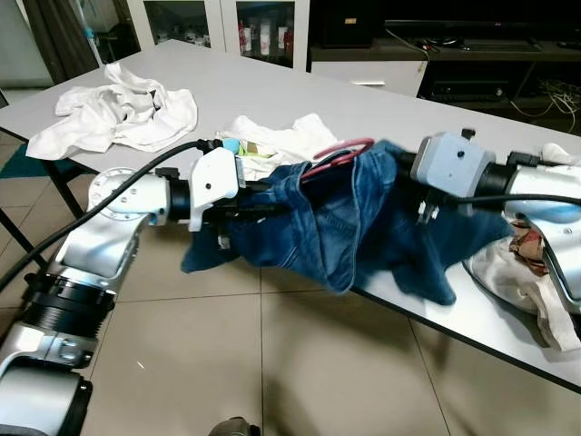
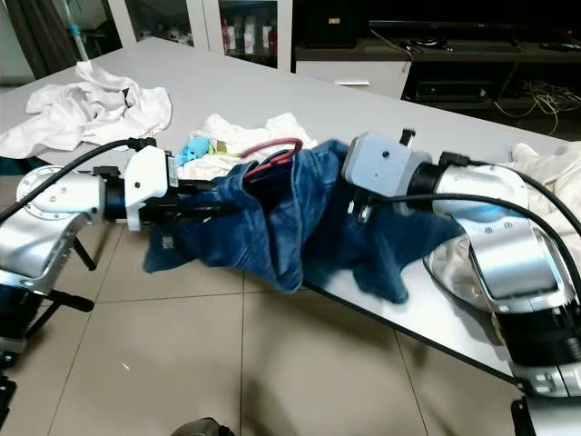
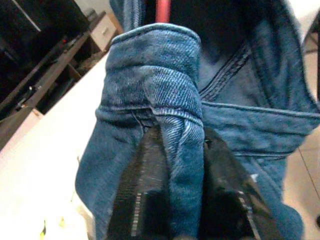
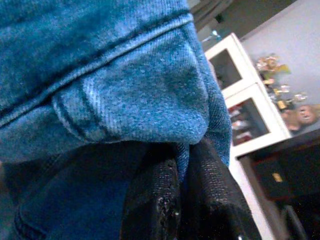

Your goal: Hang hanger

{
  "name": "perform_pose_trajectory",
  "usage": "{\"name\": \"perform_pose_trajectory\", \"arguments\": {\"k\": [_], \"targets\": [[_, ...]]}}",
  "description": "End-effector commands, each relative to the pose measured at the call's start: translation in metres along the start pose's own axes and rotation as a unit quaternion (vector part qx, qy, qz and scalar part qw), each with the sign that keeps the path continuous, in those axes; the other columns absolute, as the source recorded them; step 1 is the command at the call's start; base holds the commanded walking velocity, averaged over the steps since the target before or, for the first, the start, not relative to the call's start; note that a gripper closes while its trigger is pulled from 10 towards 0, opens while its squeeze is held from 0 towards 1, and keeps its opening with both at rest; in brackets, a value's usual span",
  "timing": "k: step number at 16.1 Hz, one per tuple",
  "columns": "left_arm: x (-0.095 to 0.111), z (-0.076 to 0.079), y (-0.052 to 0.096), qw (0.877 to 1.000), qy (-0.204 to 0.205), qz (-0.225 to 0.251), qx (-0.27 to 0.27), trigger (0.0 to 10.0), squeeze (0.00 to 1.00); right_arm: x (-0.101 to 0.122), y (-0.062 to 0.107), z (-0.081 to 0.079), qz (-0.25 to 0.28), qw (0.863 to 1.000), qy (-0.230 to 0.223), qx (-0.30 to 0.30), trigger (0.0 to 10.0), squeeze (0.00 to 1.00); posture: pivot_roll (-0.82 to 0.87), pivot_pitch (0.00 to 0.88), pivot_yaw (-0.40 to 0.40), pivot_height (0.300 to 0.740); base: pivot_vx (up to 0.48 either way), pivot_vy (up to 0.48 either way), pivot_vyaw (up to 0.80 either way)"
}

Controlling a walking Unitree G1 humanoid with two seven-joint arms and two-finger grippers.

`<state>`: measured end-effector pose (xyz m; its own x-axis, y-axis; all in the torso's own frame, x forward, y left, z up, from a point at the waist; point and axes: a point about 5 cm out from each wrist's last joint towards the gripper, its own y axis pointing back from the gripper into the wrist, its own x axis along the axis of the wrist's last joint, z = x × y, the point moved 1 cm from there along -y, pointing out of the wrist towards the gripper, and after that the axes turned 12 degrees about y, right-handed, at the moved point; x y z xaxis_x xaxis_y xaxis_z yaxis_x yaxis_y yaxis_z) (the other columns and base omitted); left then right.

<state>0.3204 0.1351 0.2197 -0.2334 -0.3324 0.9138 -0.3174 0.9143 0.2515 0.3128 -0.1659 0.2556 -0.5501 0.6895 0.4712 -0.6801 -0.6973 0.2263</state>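
Hanger [image 1: 338, 151], red, pokes from blue jeans [image 1: 336, 218] draped over the table's [image 1: 381, 109] near edge. The left gripper [image 3: 177, 165] pinches a denim fold off that edge; the right gripper [image 4: 182, 200] clamps denim too. Beyond, white clothes [image 1: 272, 141] lie mid-table and a white heap [image 1: 118, 113] toward the far-left corner.

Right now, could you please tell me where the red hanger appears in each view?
Left eye view: red hanger curves above the blue jeans, centre, at the grey table edge.
Right eye view: same spot, slightly left.
Left wrist view: red strip at top.
Right wrist view: hidden by denim.
Shared landmark: the jeans.
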Motion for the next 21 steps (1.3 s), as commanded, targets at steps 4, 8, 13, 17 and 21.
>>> {"name": "perform_pose_trajectory", "arguments": {"k": [4, 8, 13, 17, 21], "targets": [[0.000, 0.009, -0.009, 1.000, 0.007, 0.016, -0.017, 0.0, 0.00, 0.010, -0.001, 0.010, 0.022, 0.999, 0.014, -0.027, 10.0, 0.00, 0.02, 0.000, 0.008, 0.723, 0.000, 0.000, 0.00], [0.000, 0.009, -0.010, 1.000, 0.012, 0.025, -0.008, 0.0, 0.00, 0.013, 0.006, 0.004, 0.052, 0.998, -0.016, 0.011, 10.0, 1.00, 0.02, 0.000, 0.003, 0.723, 0.000, 0.000, 0.00], [0.000, 0.007, -0.009, 0.999, 0.019, 0.037, 0.004, 0.0, 0.00, 0.008, 0.011, 0.000, 0.067, 0.995, -0.065, 0.020, 10.0, 0.00, 0.02, 0.000, 0.006, 0.723, 0.000, 0.000, 0.00], [0.000, 0.007, -0.009, 0.998, 0.028, 0.048, 0.011, 0.0, 0.00, 0.004, 0.040, -0.016, 0.097, 0.981, -0.141, 0.095, 10.0, 0.00, 0.02, 0.000, 0.005, 0.723, 0.000, 0.000, 0.00], [0.000, 0.006, -0.009, 0.998, 0.029, 0.050, 0.012, 0.0, 0.00, -0.002, 0.051, -0.015, 0.091, 0.979, -0.165, 0.082, 10.0, 1.00, 0.01, 0.000, 0.008, 0.723, 0.000, 0.000, 0.00]]}}
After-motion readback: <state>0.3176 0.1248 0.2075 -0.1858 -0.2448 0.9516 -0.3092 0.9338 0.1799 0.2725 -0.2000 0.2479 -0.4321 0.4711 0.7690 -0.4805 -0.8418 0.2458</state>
